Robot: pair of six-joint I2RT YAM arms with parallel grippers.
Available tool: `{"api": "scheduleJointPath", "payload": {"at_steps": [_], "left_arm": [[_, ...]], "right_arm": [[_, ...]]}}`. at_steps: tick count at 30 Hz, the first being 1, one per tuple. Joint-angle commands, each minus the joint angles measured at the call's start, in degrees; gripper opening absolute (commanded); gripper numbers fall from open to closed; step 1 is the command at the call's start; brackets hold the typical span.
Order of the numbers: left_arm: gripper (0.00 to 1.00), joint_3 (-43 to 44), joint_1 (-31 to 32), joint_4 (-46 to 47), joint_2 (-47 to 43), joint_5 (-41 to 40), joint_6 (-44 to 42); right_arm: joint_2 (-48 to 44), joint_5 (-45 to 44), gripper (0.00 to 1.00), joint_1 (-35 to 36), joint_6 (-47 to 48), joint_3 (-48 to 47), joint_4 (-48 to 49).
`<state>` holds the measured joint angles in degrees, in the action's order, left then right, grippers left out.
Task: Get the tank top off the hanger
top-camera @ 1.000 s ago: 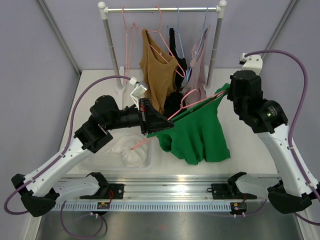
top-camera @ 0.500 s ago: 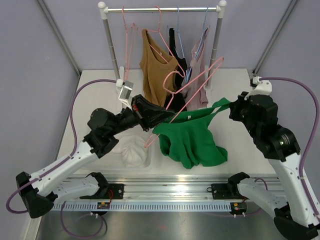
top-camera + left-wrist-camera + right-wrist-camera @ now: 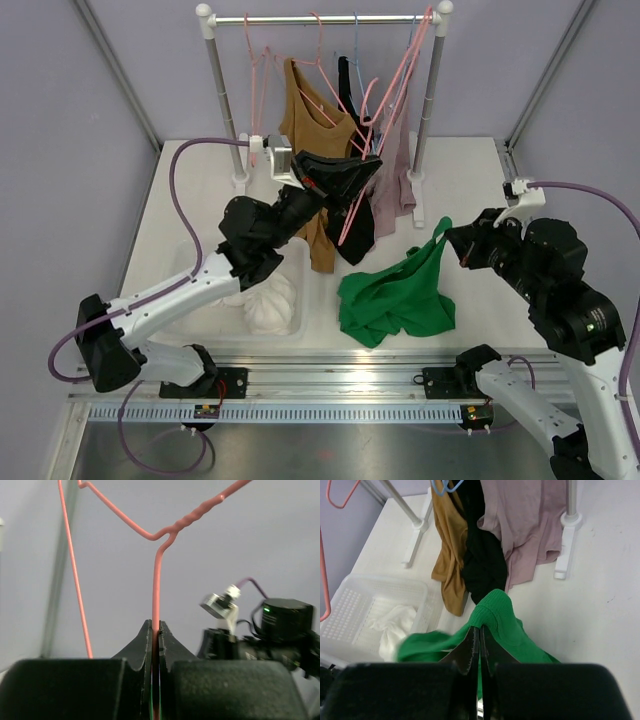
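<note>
The green tank top lies crumpled on the table, off the hanger, with one strap lifted. My right gripper is shut on that strap; in the right wrist view the ribbed green strap loops over the closed tips of the gripper. The bare pink wire hanger is raised in front of the rack, reaching up to the rail. My left gripper is shut on its wire, and the left wrist view shows the thin pink hanger pinched between the tips of that gripper.
A clothes rack stands at the back with tan, black and mauve tops on hangers. A white basket holding white cloth sits front left, below my left arm.
My left arm swung the hanger up and back toward the rail, and it came free of the green top. My right gripper pulled the strap nearer; the top dropped onto the table.
</note>
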<state>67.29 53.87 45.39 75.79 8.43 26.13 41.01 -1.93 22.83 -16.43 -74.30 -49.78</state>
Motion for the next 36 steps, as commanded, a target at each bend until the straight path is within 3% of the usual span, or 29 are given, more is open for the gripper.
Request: {"api": "scheduleJointPath", "payload": {"at_steps": [1, 2, 6, 10, 13, 14, 15, 19, 27, 32, 36], "left_arm": [[0.00, 0.92, 0.45, -3.89, -5.81, -13.42, -7.32], [0.00, 1.09, 0.45, -6.95, -7.05, -15.35, -8.10], [0.00, 5.48, 0.97, -33.88, -13.28, -23.25, -9.34], [0.00, 1.97, 1.24, -44.31, -20.23, -31.52, -6.89], [0.00, 3.37, 1.15, -53.80, -21.39, -35.31, -4.00], [0.00, 3.90, 1.15, -57.83, -21.21, -37.15, -3.46], [0.00, 4.43, 0.98, -59.35, -20.69, -37.77, -2.85], [0.00, 7.14, -5.49, -63.48, -19.02, -32.53, 2.24], [0.00, 12.33, -16.41, -65.69, -14.63, -18.02, 6.03], [0.00, 20.68, -25.72, -65.34, -5.07, -5.47, 9.72], [0.00, 27.62, -30.48, -64.20, 2.07, -0.79, 13.50]], "right_arm": [[0.90, 9.37, 0.00, -0.33, 0.26, 2.30, 0.55], [1.26, 10.80, 0.00, -0.33, -0.36, 3.36, 1.00], [3.46, 15.82, 0.00, -0.33, -4.39, 10.92, 2.93], [3.81, 17.84, 0.09, -0.24, -8.70, 21.11, 9.15], [6.09, 15.58, 0.59, 0.98, -9.85, 25.34, 9.35], [6.70, 13.99, 0.95, 1.42, -9.85, 25.61, 8.83], [7.41, 12.50, 1.00, 1.69, -9.94, 25.35, 8.30], [7.41, 7.22, 1.00, 1.69, -9.77, 22.11, 6.02], [8.82, 7.03, 0.99, 1.78, -8.89, 20.95, 6.27], [8.82, 7.91, 0.99, 1.69, -9.50, 20.69, 8.12], [7.86, 10.01, 0.99, 1.69, -8.28, 20.34, 9.87]]}}
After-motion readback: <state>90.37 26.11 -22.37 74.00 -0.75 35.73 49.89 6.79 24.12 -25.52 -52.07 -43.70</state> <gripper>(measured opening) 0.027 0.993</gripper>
